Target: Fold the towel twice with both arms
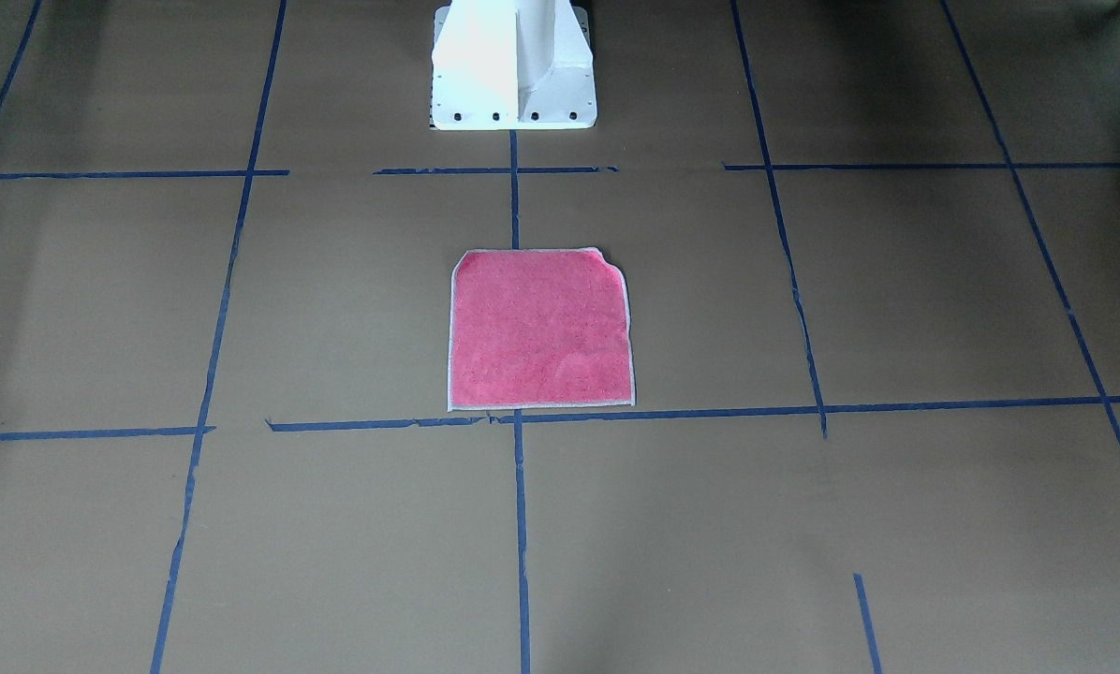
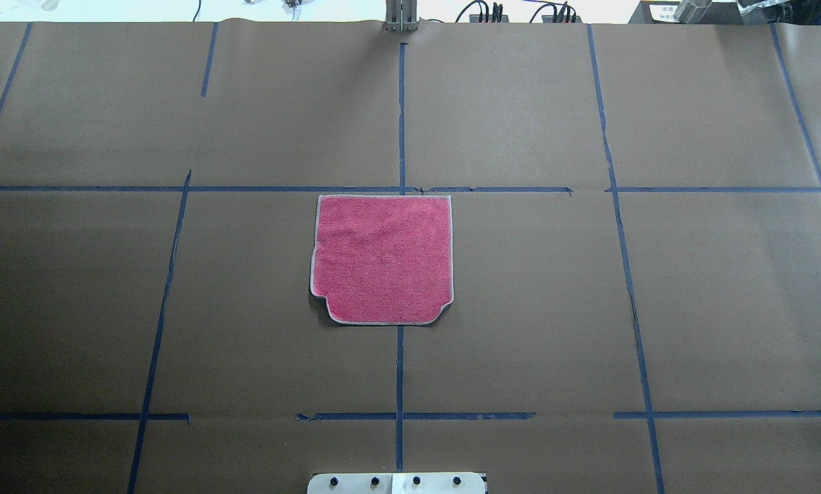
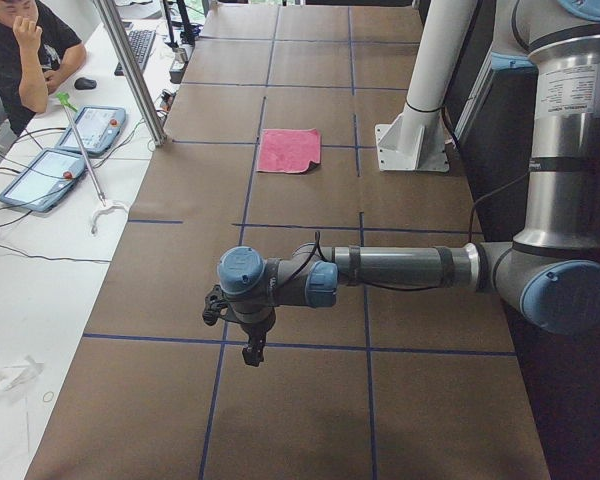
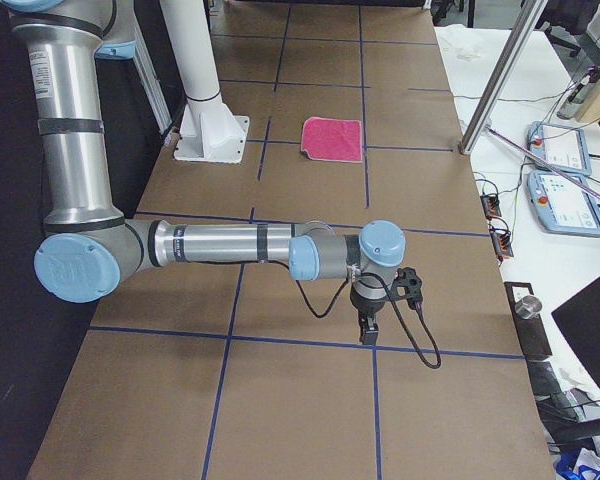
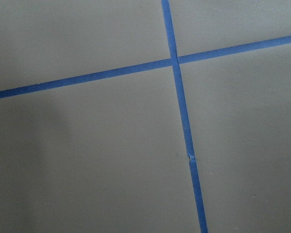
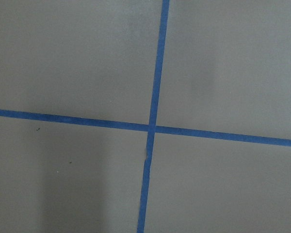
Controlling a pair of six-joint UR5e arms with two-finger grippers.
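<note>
The towel [image 2: 382, 259] lies flat on the brown paper at the table's middle, pink-red face up, with its whitish border showing. Its two corners nearest the robot are slightly tucked in. It also shows in the front view [image 1: 541, 328] and both side views [image 3: 288, 150] [image 4: 333, 138]. My left gripper [image 3: 252, 352] hangs over the table far from the towel, at my left end. My right gripper [image 4: 368, 332] hangs far from it at my right end. Both point down, and I cannot tell whether they are open or shut. The wrist views show only paper and blue tape.
The white pedestal base [image 1: 513, 65] stands just behind the towel. Blue tape lines [image 2: 401, 116] grid the paper. An operator [image 3: 20, 50] sits beyond the far edge, with tablets [image 3: 90, 128] and a metal post [image 3: 130, 70] alongside.
</note>
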